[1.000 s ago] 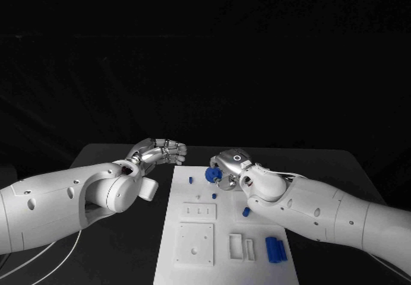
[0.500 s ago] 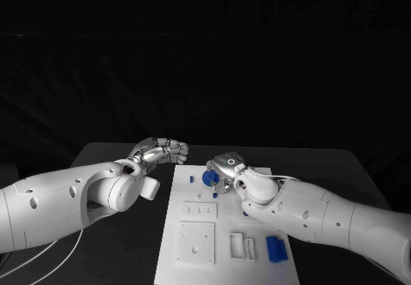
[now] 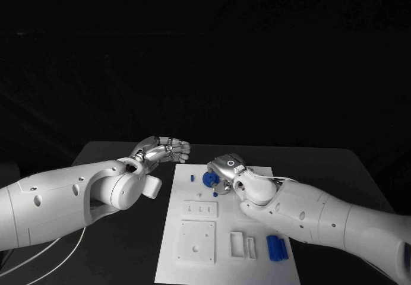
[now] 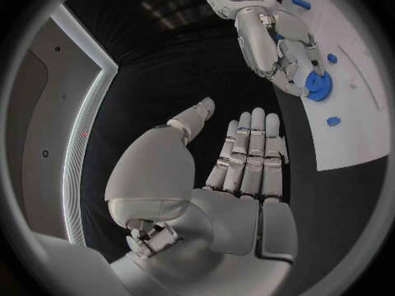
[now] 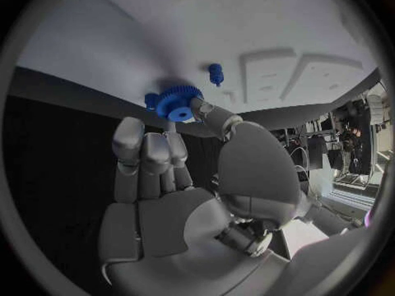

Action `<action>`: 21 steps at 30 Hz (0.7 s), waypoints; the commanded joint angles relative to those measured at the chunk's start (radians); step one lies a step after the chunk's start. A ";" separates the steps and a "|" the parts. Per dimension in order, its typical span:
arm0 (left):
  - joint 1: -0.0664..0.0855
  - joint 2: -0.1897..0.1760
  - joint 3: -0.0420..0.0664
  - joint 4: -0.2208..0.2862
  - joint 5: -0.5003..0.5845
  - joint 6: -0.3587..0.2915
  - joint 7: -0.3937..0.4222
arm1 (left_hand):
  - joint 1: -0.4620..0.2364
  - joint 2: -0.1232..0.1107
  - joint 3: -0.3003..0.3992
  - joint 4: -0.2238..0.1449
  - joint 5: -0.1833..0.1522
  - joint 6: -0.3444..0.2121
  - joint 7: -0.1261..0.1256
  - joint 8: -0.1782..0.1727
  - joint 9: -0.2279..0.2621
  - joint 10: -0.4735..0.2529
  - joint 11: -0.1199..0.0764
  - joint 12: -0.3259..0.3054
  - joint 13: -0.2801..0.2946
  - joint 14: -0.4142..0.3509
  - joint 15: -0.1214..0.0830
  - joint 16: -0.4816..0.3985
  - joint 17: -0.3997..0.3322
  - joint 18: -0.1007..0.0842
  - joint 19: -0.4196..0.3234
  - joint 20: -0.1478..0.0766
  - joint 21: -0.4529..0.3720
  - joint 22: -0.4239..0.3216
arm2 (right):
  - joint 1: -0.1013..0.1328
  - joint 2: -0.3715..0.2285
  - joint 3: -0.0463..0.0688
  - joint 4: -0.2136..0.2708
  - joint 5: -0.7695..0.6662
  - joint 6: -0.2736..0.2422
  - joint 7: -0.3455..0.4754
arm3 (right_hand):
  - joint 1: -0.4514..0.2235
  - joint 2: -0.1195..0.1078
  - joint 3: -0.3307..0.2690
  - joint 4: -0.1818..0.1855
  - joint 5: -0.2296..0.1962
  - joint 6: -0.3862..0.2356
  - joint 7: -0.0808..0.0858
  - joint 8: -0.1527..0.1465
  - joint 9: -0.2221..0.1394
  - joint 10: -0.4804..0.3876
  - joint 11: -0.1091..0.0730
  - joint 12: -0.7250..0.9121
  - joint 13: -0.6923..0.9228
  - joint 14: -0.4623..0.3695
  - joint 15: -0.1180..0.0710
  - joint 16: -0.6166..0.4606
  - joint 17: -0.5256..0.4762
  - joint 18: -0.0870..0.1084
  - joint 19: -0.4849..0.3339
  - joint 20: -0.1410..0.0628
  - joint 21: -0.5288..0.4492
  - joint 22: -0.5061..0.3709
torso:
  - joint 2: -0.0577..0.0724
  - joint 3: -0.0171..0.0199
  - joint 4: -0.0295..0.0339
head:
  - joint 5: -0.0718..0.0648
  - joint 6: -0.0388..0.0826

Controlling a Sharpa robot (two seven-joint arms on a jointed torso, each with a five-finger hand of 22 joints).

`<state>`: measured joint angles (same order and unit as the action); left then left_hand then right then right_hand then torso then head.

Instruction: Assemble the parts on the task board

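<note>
The white task board [image 3: 224, 237] lies in the middle of the black table [image 3: 111, 155], running from the near edge toward twelve o'clock. The right hand [image 3: 224, 170] is over the board's far end, its back turned up toward the head camera, and it holds a blue gear [image 5: 178, 102] between the thumb tip and the fingertips; in the right wrist view the gear's toothed rim shows plainly, pressed close to the white board surface, though whether it touches the board cannot be told. A small blue peg [image 5: 216, 74] stands on the board just beside the gear, toward the raised rectangular blocks, and another small blue part [image 3: 192, 177] lies at about nine o'clock from the right hand, near the board's left edge. Toward six o'clock on the board sit a small white block with slots [image 3: 199, 209], a larger square white plate [image 3: 196, 242] and two narrow white frames [image 3: 240, 246]; at the near right, around five o'clock, a pair of blue cylinders [image 3: 274, 247] lies side by side. The left hand [image 3: 164, 151] hangs off the board at about ten o'clock from it, above the bare table, holding nothing; in the left wrist view its fingers [image 4: 249, 152] are straight and close together, with the thumb set apart.
</note>
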<state>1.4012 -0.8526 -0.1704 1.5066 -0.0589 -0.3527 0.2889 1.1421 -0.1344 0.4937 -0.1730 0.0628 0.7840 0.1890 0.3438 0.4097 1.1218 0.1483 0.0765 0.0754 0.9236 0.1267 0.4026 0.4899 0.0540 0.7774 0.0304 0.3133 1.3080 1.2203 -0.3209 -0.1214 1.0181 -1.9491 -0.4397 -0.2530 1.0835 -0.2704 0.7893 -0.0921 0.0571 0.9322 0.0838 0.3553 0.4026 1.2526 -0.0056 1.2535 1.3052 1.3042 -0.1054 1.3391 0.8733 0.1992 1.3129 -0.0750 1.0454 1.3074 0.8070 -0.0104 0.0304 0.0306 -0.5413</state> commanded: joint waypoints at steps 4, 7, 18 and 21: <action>0.004 0.004 0.001 0.000 -0.004 0.007 0.009 | -0.010 0.000 0.001 -0.005 0.002 0.007 -0.003 -0.003 -0.002 0.006 0.004 -0.006 -0.001 0.004 0.003 -0.004 0.001 0.015 -0.007 -0.002 0.005 0.022 | -0.003 0.008 -0.002 -0.017 0.003 0.011 0.012 | 0.008 -0.007 -0.001 0.005 -0.006 0.049 0.024 -0.001 0.000 -0.010 0.002 -0.016 -0.008 -0.004 -0.006 -0.006 0.002 0.063 -0.004 -0.004 0.005 0.015 | -0.001 0.0008 -0.0004 | 0.003 0.001; 0.004 0.003 0.001 0.000 -0.004 0.007 0.009 | -0.011 0.000 0.001 -0.005 0.002 0.007 -0.003 -0.003 -0.002 0.005 0.004 -0.006 -0.001 0.004 0.003 -0.004 0.001 0.015 -0.007 -0.002 0.005 0.022 | -0.003 0.011 -0.002 -0.025 0.015 0.007 0.016 | 0.009 -0.011 -0.005 0.004 -0.006 0.032 0.029 -0.011 -0.004 -0.023 0.006 -0.029 -0.017 -0.004 -0.002 -0.010 0.002 0.063 -0.006 -0.003 0.004 0.015 | -0.001 0.0007 -0.0010 | 0.003 0.000; 0.004 0.007 0.001 -0.002 -0.004 0.009 0.008 | -0.012 0.000 0.001 -0.006 0.002 0.007 -0.003 -0.004 -0.002 0.005 0.004 -0.007 -0.001 0.004 0.003 -0.005 0.002 0.015 -0.007 -0.002 0.005 0.022 | -0.005 0.025 -0.003 -0.046 0.043 0.000 0.023 | -0.007 -0.021 -0.046 0.004 -0.009 -0.048 0.054 -0.052 -0.018 -0.070 0.030 -0.075 -0.050 -0.005 0.020 -0.018 0.005 0.063 -0.013 -0.004 0.002 0.014 | 0.000 0.0016 -0.0002 | 0.003 0.001; 0.004 0.007 0.001 -0.003 -0.004 0.008 0.009 | -0.012 0.000 0.001 -0.006 0.002 0.006 -0.003 -0.004 -0.002 0.005 0.004 -0.007 -0.002 0.004 0.003 -0.005 0.002 0.015 -0.007 -0.002 0.005 0.022 | -0.005 0.023 -0.003 -0.045 0.056 -0.003 0.025 | -0.010 -0.022 -0.055 0.003 -0.009 -0.053 0.056 -0.053 -0.018 -0.071 0.032 -0.075 -0.050 -0.005 0.023 -0.018 0.006 0.063 -0.013 -0.004 0.002 0.014 | -0.001 0.0014 -0.0019 | 0.004 0.001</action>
<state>1.4012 -0.8474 -0.1704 1.5023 -0.0593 -0.3522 0.2889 1.1422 -0.1344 0.4937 -0.1730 0.0628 0.7840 0.1890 0.3438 0.4089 1.1218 0.1483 0.0765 0.0754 0.9236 0.1267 0.4026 0.4906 0.0532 0.7774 0.0304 0.3133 1.3078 1.2153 -0.2974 -0.1238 0.9717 -1.9104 -0.4411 -0.2376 1.0817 -0.2902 0.7361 -0.0895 0.0521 0.8808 0.1364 0.3065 0.3853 1.1863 0.0251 1.1809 1.2561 1.2972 -0.0895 1.3257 0.8783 0.1981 1.3031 -0.0733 1.0453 1.3073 0.8064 -0.0089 0.0291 0.0340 -0.5400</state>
